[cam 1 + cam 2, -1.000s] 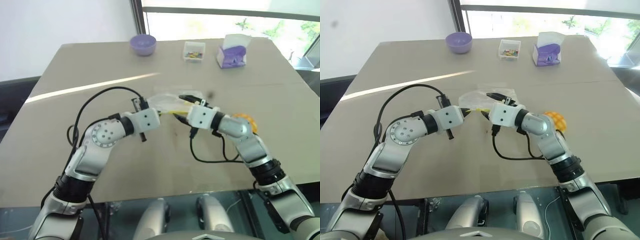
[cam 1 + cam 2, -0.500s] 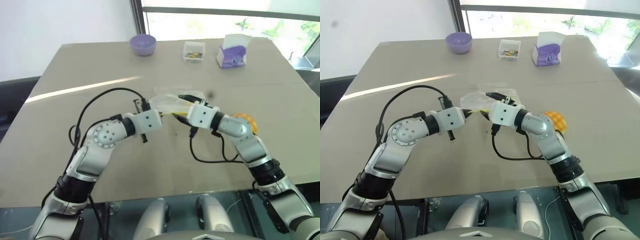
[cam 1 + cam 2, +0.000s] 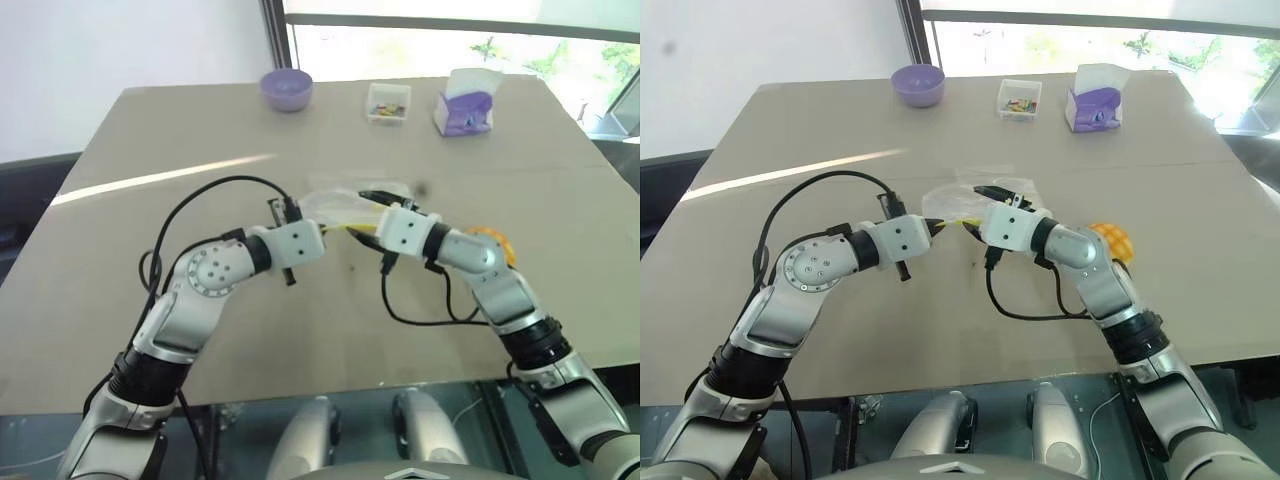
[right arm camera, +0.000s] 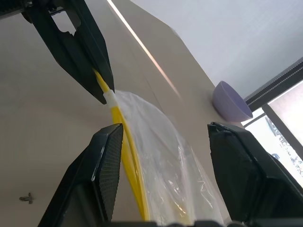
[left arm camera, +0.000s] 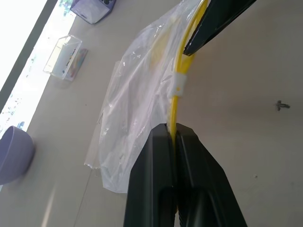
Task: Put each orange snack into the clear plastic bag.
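The clear plastic bag (image 3: 335,207) hangs crumpled above the table's middle, between my two grippers. My left gripper (image 5: 173,130) is shut on the yellow seal strip (image 5: 179,66) at the bag's edge. My right gripper (image 4: 165,126) faces it from the other side and is open. Its fingers (image 4: 108,170) stand wide on either side of the bag's mouth (image 4: 161,161), and the yellow strip runs along one of them. The orange snack (image 3: 1112,240), a domed bun with a grid pattern, rests on the table just right of my right forearm, partly hidden by it.
At the table's far edge stand a purple bowl (image 3: 286,88), a small clear box of colourful bits (image 3: 388,102) and a purple-and-white tissue box (image 3: 464,108). Black cables loop from both wrists over the table (image 3: 150,150).
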Controlling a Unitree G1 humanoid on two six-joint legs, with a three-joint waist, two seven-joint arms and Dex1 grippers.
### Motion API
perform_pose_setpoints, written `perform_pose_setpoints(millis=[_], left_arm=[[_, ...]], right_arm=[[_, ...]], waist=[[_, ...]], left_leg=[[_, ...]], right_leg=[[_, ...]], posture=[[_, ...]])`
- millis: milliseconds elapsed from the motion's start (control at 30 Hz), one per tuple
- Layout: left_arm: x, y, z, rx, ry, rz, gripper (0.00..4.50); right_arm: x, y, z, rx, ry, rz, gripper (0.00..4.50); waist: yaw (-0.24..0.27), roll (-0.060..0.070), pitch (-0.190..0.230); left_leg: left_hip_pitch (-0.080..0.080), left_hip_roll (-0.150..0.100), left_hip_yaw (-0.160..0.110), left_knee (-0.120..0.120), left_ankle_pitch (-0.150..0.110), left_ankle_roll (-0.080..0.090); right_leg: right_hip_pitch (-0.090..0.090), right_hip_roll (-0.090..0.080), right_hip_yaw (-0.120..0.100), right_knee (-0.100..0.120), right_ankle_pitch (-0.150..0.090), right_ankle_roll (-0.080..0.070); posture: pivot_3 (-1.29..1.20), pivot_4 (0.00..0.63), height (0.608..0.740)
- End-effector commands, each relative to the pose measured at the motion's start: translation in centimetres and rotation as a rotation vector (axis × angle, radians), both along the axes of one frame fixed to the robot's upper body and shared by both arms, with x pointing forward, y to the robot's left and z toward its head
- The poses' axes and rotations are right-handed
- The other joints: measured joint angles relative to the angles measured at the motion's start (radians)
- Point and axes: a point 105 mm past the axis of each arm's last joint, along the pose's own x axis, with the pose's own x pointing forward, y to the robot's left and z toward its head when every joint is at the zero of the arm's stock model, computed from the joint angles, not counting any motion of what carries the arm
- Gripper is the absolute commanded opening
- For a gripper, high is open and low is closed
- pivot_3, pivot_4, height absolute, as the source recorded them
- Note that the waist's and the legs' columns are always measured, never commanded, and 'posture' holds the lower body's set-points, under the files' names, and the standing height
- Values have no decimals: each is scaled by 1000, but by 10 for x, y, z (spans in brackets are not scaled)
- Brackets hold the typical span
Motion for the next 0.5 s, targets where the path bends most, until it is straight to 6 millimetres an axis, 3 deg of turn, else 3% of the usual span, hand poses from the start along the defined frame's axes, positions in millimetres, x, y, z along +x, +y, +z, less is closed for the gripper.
perform_pose_setpoints(millis=[33, 400, 500], left_arm=[[-2, -1, 8, 0, -42, -10, 0], [-6, -6, 6, 8, -59, -46, 0], [-7, -7, 6, 6, -60, -54, 0]], right_arm=[[1, -1, 18, 32, -48, -5, 3021], [13, -7, -2, -61, -9, -87, 3021], [25, -12, -8, -42, 26, -175, 3021]], waist=[[0, 0, 0], [0, 0, 0], [0, 0, 0]], left_leg=[[0, 0, 0, 0, 0, 0], [0, 0, 0, 0, 0, 0], [0, 0, 0, 0, 0, 0]], right_leg=[[0, 0, 0, 0, 0, 0], [0, 0, 0, 0, 0, 0], [0, 0, 0, 0, 0, 0]], posture=[[0, 150, 740], [0, 150, 740], [0, 150, 740]])
